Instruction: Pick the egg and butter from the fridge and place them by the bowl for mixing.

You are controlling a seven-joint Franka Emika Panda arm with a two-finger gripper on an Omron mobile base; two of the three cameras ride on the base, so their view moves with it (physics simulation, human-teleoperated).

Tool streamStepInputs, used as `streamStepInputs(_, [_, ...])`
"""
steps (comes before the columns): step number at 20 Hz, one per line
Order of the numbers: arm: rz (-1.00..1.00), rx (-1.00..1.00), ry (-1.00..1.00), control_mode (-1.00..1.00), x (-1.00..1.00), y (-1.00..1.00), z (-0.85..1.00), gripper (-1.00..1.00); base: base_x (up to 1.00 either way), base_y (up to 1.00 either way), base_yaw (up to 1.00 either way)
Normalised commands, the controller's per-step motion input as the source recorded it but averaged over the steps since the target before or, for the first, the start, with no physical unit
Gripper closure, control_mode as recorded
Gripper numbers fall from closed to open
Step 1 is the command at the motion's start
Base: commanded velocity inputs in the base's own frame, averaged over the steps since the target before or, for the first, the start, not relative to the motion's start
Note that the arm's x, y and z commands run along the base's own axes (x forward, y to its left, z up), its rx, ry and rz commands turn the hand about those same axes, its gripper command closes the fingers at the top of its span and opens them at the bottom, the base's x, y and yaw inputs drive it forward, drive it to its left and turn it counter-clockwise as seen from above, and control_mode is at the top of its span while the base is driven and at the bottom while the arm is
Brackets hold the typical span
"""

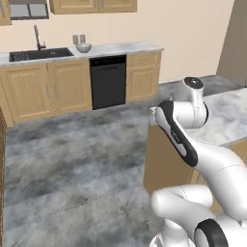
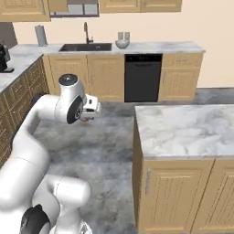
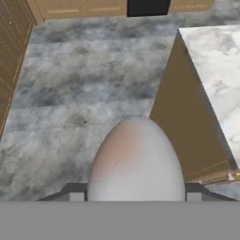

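The egg (image 3: pixel 136 159), pale grey with a pink flush, fills the lower middle of the hand view. My gripper (image 3: pixel 136 193) is shut on the egg, one dark fingertip on each side. In the right base view the gripper (image 2: pixel 87 117) hangs over the kitchen floor, left of the island. The bowl (image 1: pixel 83 48) (image 2: pixel 122 44), small and pale, stands on the far counter just right of the sink. The butter and the fridge are out of view.
A marble-topped island (image 2: pixel 183 128) (image 3: pixel 215 70) stands to the right of the hand. A black dishwasher (image 2: pixel 142 75) and sink (image 2: pixel 86 47) line the far wall. Wooden cabinets (image 3: pixel 11 56) run along the left. Grey floor (image 2: pixel 109 137) lies open between them.
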Motion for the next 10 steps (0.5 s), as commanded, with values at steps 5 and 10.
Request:
streamStepInputs(5, [0.0, 0.0, 0.0, 1.0, 0.0, 0.0, 0.0, 1.0, 0.86, 0.04, 0.23])
streamStepInputs(10, [0.0, 0.0, 0.0, 1.0, 0.0, 0.0, 0.0, 1.0, 0.93, 0.0, 0.05])
